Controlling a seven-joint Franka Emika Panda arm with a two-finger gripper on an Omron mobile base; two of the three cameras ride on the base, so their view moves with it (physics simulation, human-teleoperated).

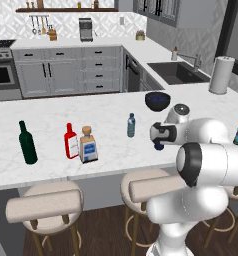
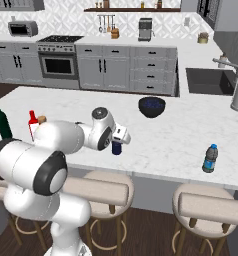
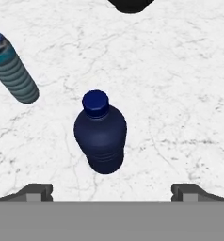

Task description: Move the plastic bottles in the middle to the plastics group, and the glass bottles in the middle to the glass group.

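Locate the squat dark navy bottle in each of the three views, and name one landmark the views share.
Left base view: the navy bottle is right of centre on the counter, mostly hidden behind the arm's wrist.
Right base view: it stands near the counter's front edge, just under the white hand.
Hand view: it stands centred, above the open gripper.
Shared landmark: the dark bowl beyond it.

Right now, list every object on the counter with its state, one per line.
dark navy bottle: upright, capped, free below the end effector
end effector: open, empty
pale blue-grey water bottle: upright
amber bottle: upright, corked, beside the red bottle
green wine bottle: upright
blue labelled bottle: upright, capped
dark bowl: right way up
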